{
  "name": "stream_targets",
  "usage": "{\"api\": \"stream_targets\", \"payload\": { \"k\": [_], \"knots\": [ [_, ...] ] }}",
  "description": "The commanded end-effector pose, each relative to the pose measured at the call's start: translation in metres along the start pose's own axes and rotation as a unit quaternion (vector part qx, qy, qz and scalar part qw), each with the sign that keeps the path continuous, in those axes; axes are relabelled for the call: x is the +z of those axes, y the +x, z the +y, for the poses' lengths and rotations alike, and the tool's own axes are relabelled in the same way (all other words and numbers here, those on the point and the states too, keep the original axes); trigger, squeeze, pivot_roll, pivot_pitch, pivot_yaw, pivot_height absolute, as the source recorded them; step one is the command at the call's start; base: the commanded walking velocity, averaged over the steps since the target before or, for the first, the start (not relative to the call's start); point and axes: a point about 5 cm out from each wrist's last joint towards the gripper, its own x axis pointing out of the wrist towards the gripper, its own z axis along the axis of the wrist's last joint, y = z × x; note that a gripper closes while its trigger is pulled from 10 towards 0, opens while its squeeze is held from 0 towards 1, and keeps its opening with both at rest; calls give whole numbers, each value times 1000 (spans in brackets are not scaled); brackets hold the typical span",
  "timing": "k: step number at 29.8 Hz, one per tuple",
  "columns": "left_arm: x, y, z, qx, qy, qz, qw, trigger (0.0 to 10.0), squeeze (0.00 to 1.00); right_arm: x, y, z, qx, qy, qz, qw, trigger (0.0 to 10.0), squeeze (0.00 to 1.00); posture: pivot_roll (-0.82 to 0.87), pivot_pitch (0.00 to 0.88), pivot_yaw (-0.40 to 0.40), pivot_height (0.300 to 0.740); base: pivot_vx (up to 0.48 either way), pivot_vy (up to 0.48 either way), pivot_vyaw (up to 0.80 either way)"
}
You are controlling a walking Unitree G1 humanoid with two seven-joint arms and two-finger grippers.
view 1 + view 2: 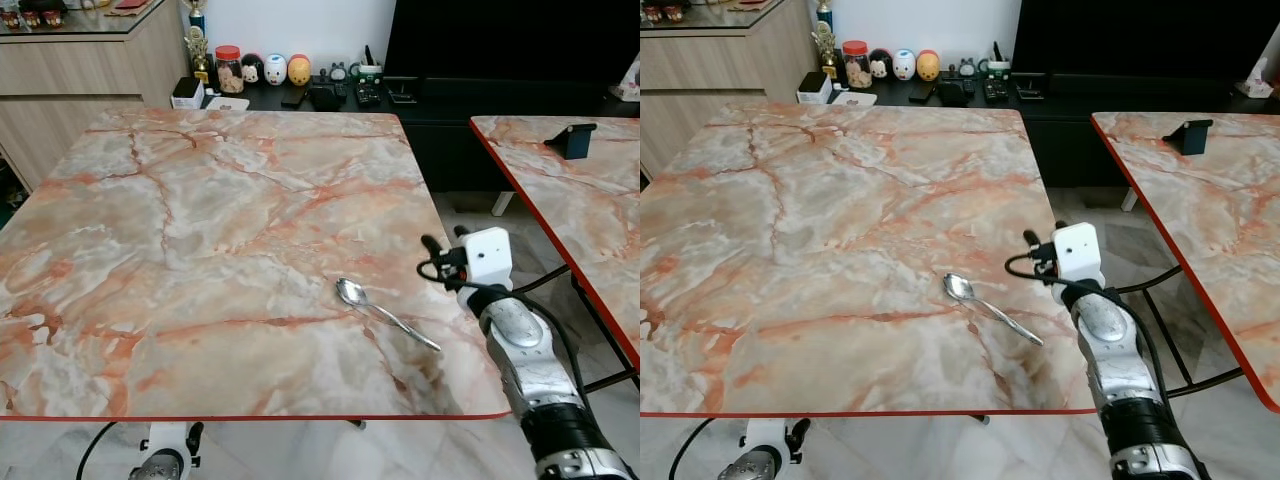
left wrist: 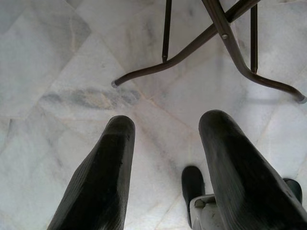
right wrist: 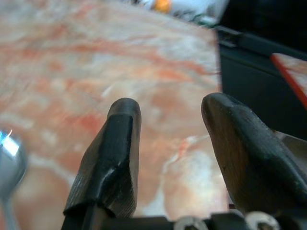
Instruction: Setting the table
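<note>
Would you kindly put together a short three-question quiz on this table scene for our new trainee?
1. True or false: the spoon lies on the marble table with its bowl pointing away from the robot.
2. Multiple choice: where is the right gripper? A) clamped on the spoon B) open, beside the table's right edge, past the spoon's handle C) over the far cabinet
3. Fill in: the left gripper hangs open below the table, over the ____ floor.

Key:
1. True; the bowl is the farther end, the handle runs toward the near right.
2. B; its fingers are apart and hold nothing.
3. Marble; pale veined tiles, with the table legs nearby.
</note>
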Motion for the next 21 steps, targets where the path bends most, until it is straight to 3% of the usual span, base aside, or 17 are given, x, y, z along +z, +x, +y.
{"api": "stream_targets", "payload": {
  "k": [1, 4, 7, 12, 17, 21],
  "knots": [
    [0, 0, 0, 2, 7, 6, 1000, 10000, 0, 3, 1, 0, 23, -19, 8, 1000, 10000, 0, -13, 0, -35, 740, 0, 0, 0],
    [0, 0, 1, 2, 7, 6, 1000, 10000, 0, 4, 2, 3, 52, -8, 9, 999, 10000, 0, -13, 0, -35, 740, 0, 0, 0],
    [0, 0, 2, 4, 7, 6, 1000, 10000, 0, 8, 3, 14, 128, 4, 8, 992, 10000, 0, -7, 0, -32, 740, 0, 0, 0],
    [0, 0, 3, 5, 7, 6, 1000, 10000, 0, 11, 2, 18, 165, 22, 5, 986, 10000, 0, -4, 0, -31, 740, 0, 0, 0],
    [0, 0, 3, 6, 6, 7, 1000, 10000, 0, 11, -4, 23, 238, 4, 19, 971, 10000, 0, -5, 0, -29, 740, 0, 0, 0],
    [0, 0, 3, 6, 5, 7, 1000, 10000, 0, 8, -5, 22, 247, 3, 28, 969, 10000, 0, -5, 0, -29, 740, 0, 0, 0]
  ]
}}
